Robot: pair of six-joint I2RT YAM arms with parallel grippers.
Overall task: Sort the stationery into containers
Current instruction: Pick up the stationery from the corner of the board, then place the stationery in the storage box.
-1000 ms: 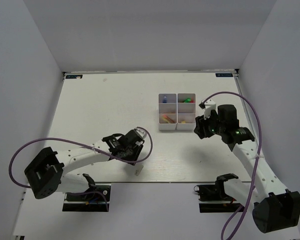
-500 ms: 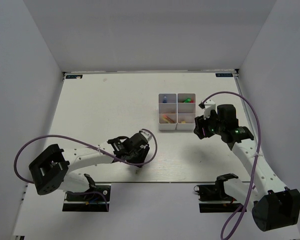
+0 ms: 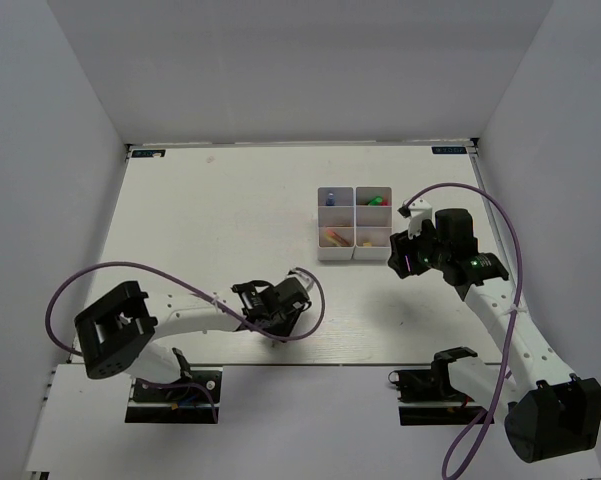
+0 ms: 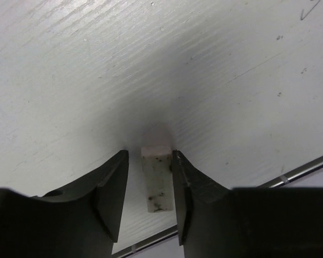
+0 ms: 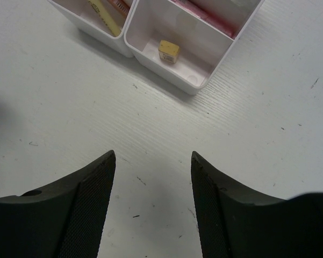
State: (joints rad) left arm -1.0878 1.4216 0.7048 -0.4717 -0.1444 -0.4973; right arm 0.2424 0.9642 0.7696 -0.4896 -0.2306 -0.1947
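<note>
White box (image 5: 195,89) holds pens (image 5: 103,15), yellow eraser (image 5: 169,51); left claw (image 4: 149,157) loosely straddles beige eraser (image 4: 158,185), right claw (image 5: 152,157) gapes empty.

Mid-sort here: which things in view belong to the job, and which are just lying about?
Job:
- eraser between the open left gripper fingers
- white six-compartment box
- yellow eraser and yellow pen inside it

Not the job:
- purple cables
- corner labels on the table

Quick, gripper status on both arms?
Left gripper: open, jaws either side of the eraser, not yet clamped on it.
Right gripper: open, holding nothing.
</note>
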